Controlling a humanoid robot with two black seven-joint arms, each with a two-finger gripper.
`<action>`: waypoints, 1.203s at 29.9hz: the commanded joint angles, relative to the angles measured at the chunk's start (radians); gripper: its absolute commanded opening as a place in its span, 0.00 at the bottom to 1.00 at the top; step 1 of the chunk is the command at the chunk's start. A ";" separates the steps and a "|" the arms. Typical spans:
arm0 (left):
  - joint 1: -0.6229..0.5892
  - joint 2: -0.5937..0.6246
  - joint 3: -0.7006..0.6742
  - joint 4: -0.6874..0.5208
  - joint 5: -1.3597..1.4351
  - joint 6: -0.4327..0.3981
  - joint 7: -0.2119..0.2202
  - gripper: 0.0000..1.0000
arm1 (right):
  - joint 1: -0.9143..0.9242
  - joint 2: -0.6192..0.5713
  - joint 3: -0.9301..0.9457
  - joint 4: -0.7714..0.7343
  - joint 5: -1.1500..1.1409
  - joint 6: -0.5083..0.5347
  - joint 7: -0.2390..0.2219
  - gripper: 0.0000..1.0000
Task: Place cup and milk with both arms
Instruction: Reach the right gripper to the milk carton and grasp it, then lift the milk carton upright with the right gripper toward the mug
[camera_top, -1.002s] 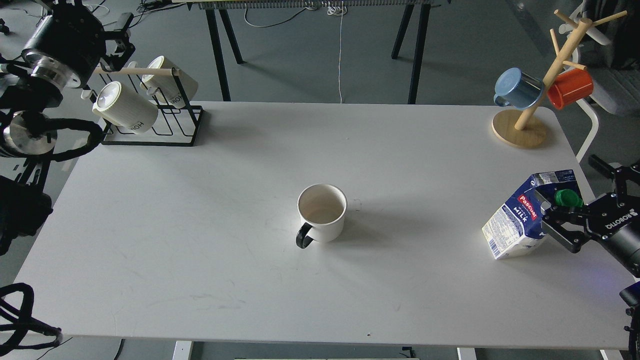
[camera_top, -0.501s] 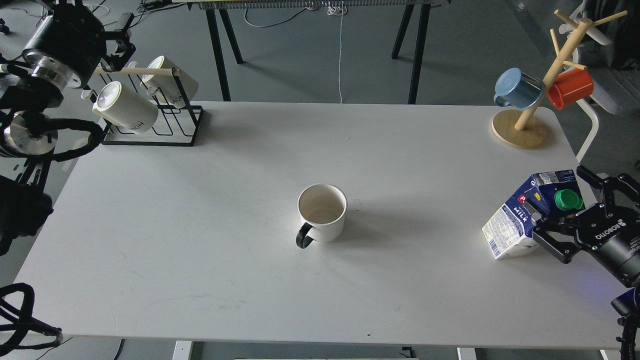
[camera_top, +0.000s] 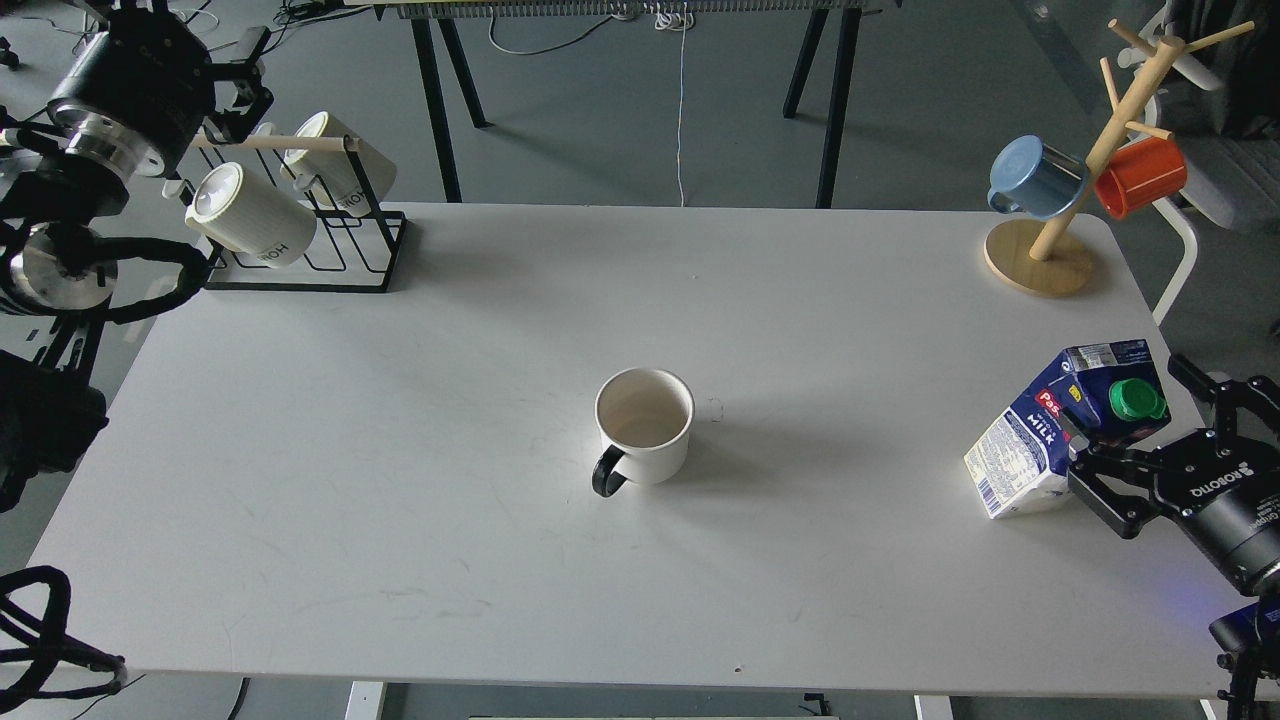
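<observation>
White table, bare over most of its top. Milk carton near right edge, upright, green cap on the gable. Right gripper spread wide about the carton's right side, not clamping; whether a finger touches cannot be told, far finger in plain view beside the carton. White mug at table centre, upright, black handle toward the robot, probably for a left-arm grasp. Left gripper high by the mug rack, dark, partly hidden; open.
</observation>
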 joint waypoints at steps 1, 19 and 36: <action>0.000 0.001 0.001 0.000 0.000 0.000 0.000 0.99 | -0.007 0.037 0.001 -0.004 0.000 0.000 0.022 0.99; 0.002 0.000 0.001 0.000 0.001 0.000 0.000 0.99 | -0.034 0.161 0.005 -0.053 0.002 0.000 0.140 0.99; 0.003 -0.008 0.002 0.000 0.003 0.002 0.003 0.99 | -0.021 0.335 0.010 -0.182 0.000 0.000 0.141 0.99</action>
